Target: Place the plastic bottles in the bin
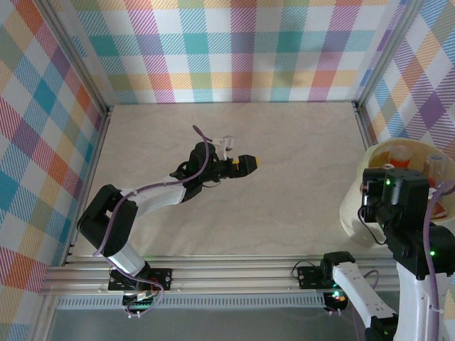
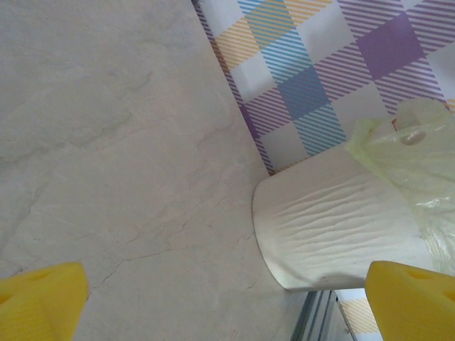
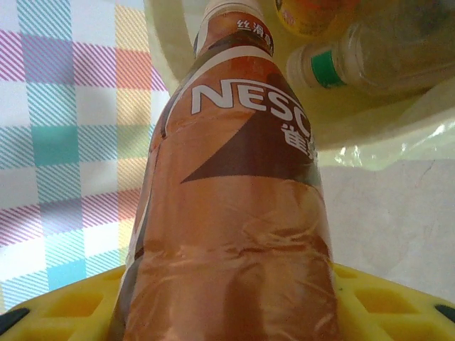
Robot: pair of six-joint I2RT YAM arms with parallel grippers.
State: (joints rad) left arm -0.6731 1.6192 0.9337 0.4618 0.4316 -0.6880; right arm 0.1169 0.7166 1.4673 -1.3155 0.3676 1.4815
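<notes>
An orange-brown plastic bottle (image 3: pixel 234 213) with a brown and white label stands between the yellow fingers (image 3: pixel 387 305) of my right gripper (image 3: pixel 227 316), which is opening, cap end pointing into the bin (image 3: pixel 348 124). The bin (image 1: pixel 353 206) is a pale cream tub at the table's right edge. My right wrist (image 1: pixel 394 192) hangs over its near rim. Inside lie a clear bottle with a green band (image 3: pixel 370 64) and an orange one (image 3: pixel 313 14). Out over the mid table, my left gripper (image 1: pixel 252 163) is open and holds nothing. Its camera sees the bin's wall (image 2: pixel 334 220).
A thin yellowish bag (image 2: pixel 419 163) lines the bin and hangs over its rim. Plaid walls (image 1: pixel 234 50) close in the table on three sides. An aluminium rail (image 1: pixel 234 273) runs along the near edge, where both arm bases sit.
</notes>
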